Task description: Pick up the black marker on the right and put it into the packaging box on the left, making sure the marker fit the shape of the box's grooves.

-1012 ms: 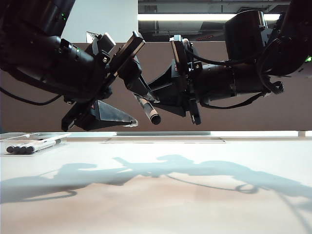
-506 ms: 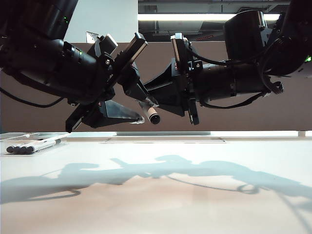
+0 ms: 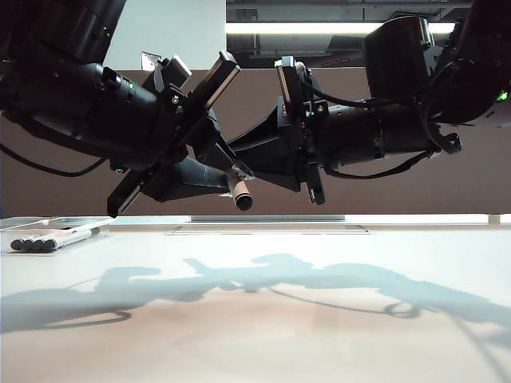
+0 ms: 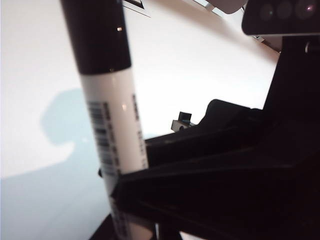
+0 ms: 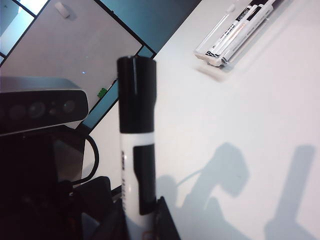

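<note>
Above table (image 3: 319, 319) | left gripper (image 3: 227, 177), right gripper (image 3: 243, 159) both clamp black marker (image 3: 238, 194) | packaging box (image 3: 48, 227) far left

This looks like a robotics lab or test room. A bare white table (image 3: 263, 311) fills the lower half of the exterior view, behind it a plain brown partition wall (image 3: 399, 195). A fluorescent ceiling strip light (image 3: 335, 28) runs along the top, with exposed ceiling fixtures above it. Two black robot arms hang over the table.
</note>
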Action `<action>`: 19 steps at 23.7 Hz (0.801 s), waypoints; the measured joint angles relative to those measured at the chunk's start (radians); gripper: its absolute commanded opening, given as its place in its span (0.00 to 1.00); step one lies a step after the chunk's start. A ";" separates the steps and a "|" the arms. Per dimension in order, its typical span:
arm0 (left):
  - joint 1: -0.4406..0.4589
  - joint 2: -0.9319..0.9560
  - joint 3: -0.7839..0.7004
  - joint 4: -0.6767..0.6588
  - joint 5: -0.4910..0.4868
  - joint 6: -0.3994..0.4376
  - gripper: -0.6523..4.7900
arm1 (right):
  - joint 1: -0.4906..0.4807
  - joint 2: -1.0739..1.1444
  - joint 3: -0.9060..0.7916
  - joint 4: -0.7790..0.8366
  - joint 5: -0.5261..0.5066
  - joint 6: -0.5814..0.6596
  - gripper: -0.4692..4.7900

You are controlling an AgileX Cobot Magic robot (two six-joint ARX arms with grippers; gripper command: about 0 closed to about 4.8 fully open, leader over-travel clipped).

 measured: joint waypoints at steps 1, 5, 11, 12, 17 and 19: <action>0.000 0.000 0.000 0.000 -0.002 0.000 0.11 | 0.000 0.000 0.000 0.000 0.000 0.000 0.08; 0.000 0.000 0.000 -0.003 -0.003 -0.004 0.11 | 0.003 0.000 0.000 0.000 0.005 -0.005 0.08; 0.000 0.000 0.000 -0.005 -0.004 0.012 0.11 | 0.009 0.000 0.000 -0.003 -0.021 0.006 0.48; 0.000 0.000 -0.001 -0.007 -0.005 0.013 0.11 | 0.011 0.000 0.000 -0.003 -0.020 0.010 0.48; 0.006 0.000 0.000 -0.002 -0.006 0.064 0.11 | -0.022 0.000 0.000 -0.004 -0.038 0.010 0.48; 0.025 0.000 0.000 -0.003 -0.005 0.077 0.11 | -0.057 -0.005 -0.001 -0.007 -0.044 0.010 0.47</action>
